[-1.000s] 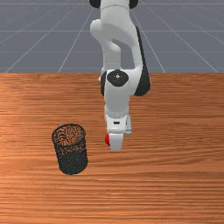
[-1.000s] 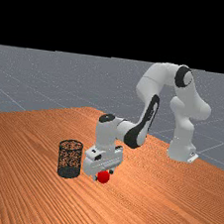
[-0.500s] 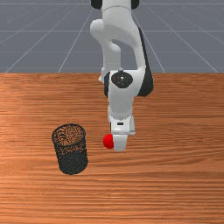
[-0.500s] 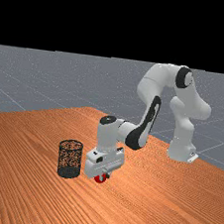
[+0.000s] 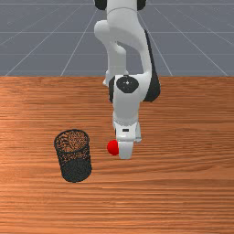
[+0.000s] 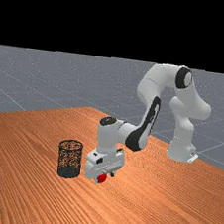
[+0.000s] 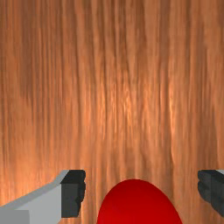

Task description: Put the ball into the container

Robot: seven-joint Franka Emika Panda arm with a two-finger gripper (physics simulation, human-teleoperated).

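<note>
Wrist view: fingers of my gripper (image 7: pixel 141 191) wide apart, ball (image 7: pixel 138 205) between them with a gap on each side. No hold on it.

What changed: a second ago, far view, the ball showed in full below the fingers. Now they're spread on either side of it. I read that as still lining up for a grasp. Hand has barely moved in that half second; over the full second it has shifted toward the front view's right. Ball shows more on that side view now, below centre, just left of the hand. It looks to be on the table (image 5: pixel 183 192).

Farther out: container (image 5: pixel 76 170), lower left in the front view, upright, well apart from the ball. It hasn't moved.

Meaning: ball not picked up, still early. Next I'd check the ball sits properly in the finger plane, then close, confirm contact from both sides, lift above the rim, carry over. Main risk: an off-centre squeeze, and it rolls out.
</note>
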